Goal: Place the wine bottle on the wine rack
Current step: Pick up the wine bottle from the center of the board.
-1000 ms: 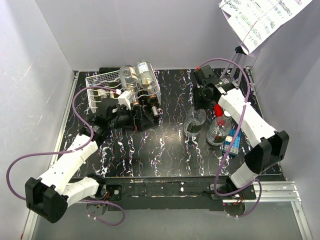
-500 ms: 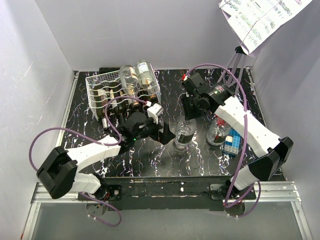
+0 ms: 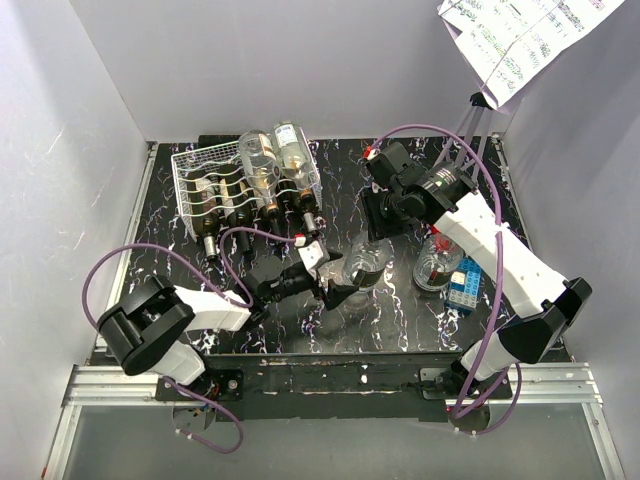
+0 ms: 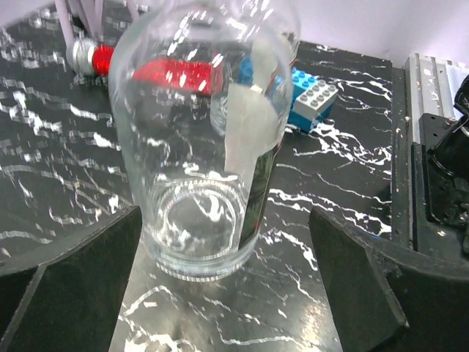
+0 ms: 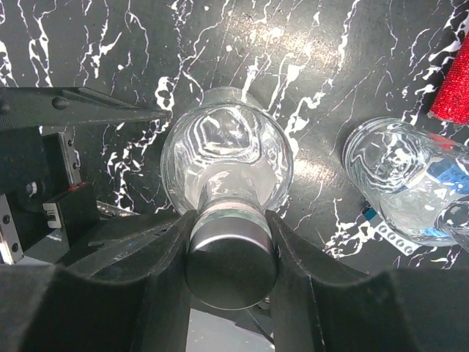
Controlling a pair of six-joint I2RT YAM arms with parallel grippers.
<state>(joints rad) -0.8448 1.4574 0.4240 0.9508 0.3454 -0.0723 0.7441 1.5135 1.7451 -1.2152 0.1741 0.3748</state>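
Top external view. Right pincer (image 3: 378, 222) clamped from above on the neck of the wine bottle (image 3: 363, 265), which hangs upright above mid-table. Left pincer (image 3: 338, 287) at the bottle's body, jaws spread wide. Wine rack (image 3: 190, 165) sits in the far left corner, well apart from the wine bottle. It carries other bottles (image 3: 262, 165) lying with necks toward the arms; whether a cradle is free cannot be told. Bare table (image 3: 400, 320) lies between wine bottle and rack. Near on the right: a second bottle (image 3: 437, 265) and a blue block (image 3: 462, 285). A second ago the left pincer was at the rack's front edge; now it is beside the wine bottle, which the right arm has brought leftward and nearer.

Left wrist view. Wine bottle (image 4: 201, 147) hangs between the two fingers (image 4: 80, 286), neither touching the glass. Its foot is off the table. Blue block (image 4: 311, 99) lies behind it.

Right wrist view. Right pincer (image 5: 231, 246) grips the dark cap and neck, a finger pressed on each side, with the bottle's body (image 5: 227, 154) straight below. Second bottle (image 5: 399, 176) stands apart on the right.
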